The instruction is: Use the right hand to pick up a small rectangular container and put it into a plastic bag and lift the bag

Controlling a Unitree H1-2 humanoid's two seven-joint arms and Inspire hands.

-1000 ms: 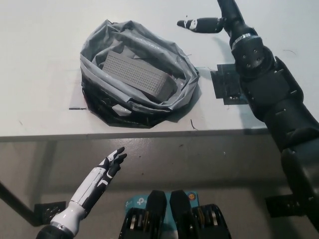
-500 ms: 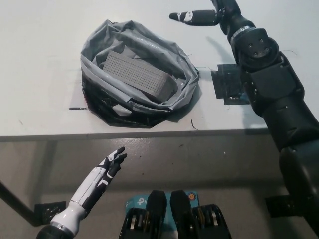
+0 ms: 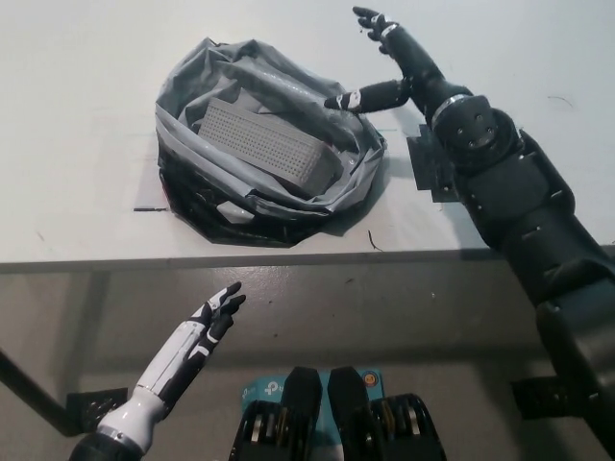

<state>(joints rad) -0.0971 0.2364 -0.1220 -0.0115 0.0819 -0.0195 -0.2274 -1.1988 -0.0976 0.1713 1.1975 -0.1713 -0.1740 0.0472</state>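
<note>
The small box point(image 3: 271, 149) already sits in the bag point(image 3: 192, 182). The right hand point(image 3: 384, 58), fingers open, must grab and lift it.

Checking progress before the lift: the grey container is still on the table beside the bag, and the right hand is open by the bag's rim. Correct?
Not quite. The head view shows the grey container already lying inside the bag, not on the table beside it. The right hand is indeed open by the bag's rim.
</note>
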